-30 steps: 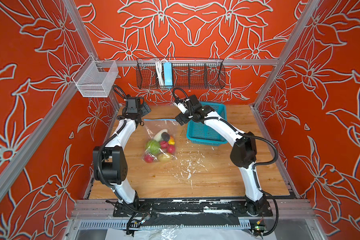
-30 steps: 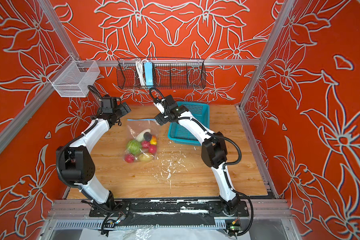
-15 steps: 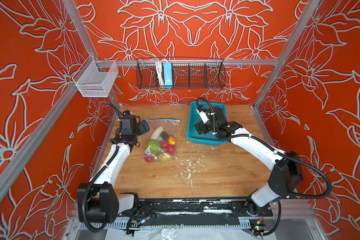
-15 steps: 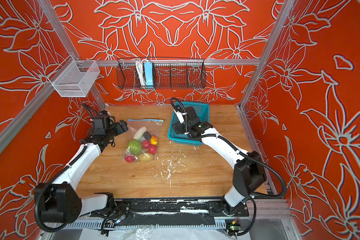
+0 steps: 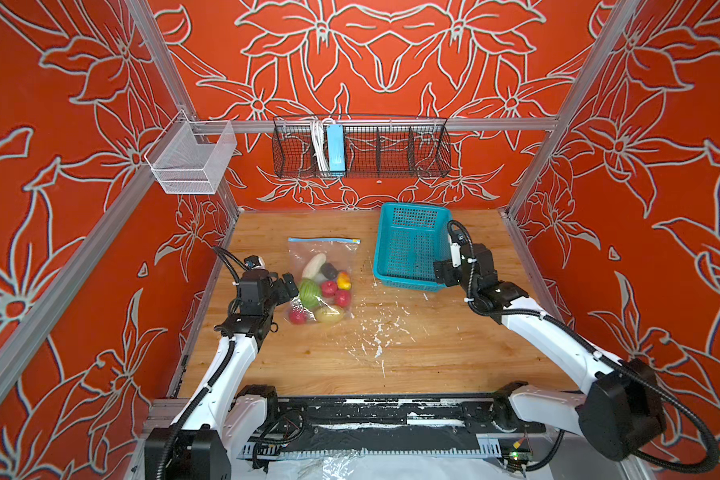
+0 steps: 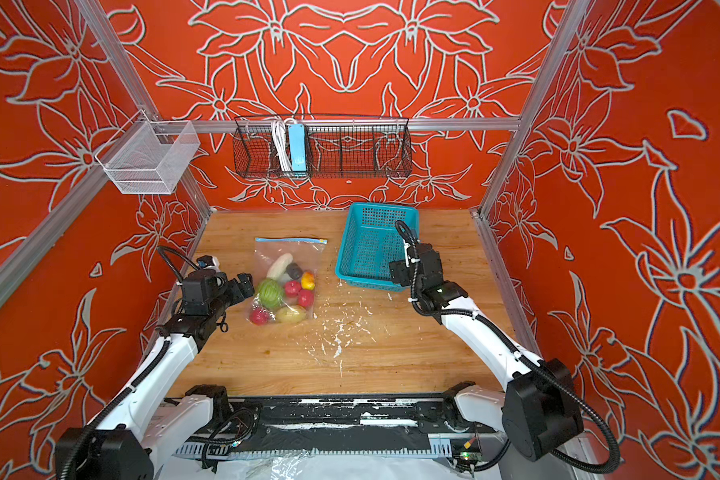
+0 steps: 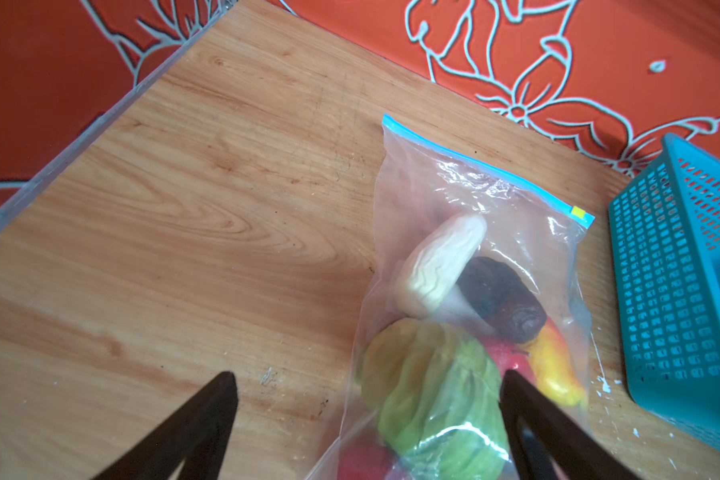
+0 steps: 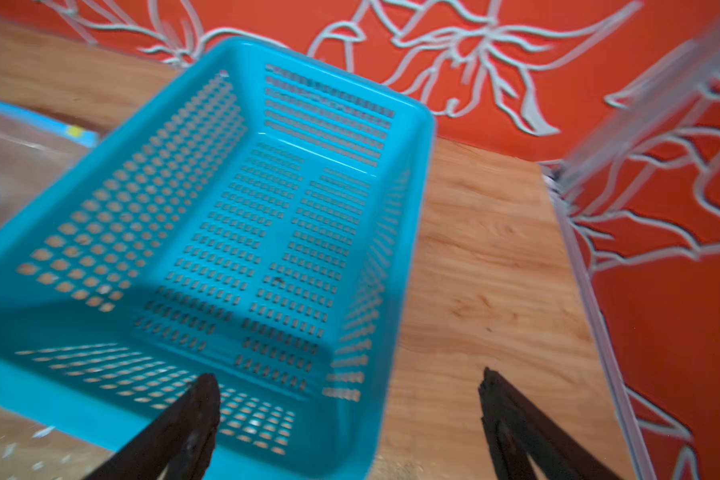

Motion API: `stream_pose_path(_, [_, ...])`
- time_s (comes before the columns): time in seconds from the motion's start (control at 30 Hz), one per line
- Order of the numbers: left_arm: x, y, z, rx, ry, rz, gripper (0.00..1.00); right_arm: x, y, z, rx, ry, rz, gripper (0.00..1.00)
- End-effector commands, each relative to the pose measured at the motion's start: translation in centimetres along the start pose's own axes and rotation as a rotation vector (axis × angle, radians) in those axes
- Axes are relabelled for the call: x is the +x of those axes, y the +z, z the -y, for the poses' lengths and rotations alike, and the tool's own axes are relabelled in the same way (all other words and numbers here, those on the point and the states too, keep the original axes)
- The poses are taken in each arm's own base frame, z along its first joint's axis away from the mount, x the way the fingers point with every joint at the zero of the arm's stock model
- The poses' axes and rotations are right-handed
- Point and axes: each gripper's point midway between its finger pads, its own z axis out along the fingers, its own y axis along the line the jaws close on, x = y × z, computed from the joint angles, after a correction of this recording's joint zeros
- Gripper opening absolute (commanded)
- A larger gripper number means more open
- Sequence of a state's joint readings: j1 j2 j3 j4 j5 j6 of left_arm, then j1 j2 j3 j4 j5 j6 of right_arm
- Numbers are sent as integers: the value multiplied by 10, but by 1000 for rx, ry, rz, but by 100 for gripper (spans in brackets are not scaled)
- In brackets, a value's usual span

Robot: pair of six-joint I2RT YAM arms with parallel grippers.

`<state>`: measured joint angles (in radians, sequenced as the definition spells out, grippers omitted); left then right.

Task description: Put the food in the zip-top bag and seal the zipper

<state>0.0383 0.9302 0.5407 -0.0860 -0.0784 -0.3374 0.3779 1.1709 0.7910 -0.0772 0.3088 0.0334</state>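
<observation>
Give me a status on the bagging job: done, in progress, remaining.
Done: the plastic toy produce lies inside the clear zip-top bag; the teal perforated basket is empty; the light-blue zipper strip lies flat, yellow slider tab at one end, apparently sealed. In hand: nothing; left gripper and right gripper are open. Left: apparently nothing.

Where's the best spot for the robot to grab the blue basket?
Probably the near rim of the basket, from straight above: it sits upright and empty, so one finger fits inside the thin wall, one outside. The open right gripper hovers nearest.
</observation>
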Motion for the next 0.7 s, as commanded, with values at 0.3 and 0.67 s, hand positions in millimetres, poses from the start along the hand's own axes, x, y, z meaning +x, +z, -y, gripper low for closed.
stream_pose_path(0.3, [-2,21,-21,-87,75,128,97,43,-20,62,288,111,112,98])
stream_pose_path(0.67, [8,33,-34,-118,147,212,97,61,-25,81,401,74,166,98])
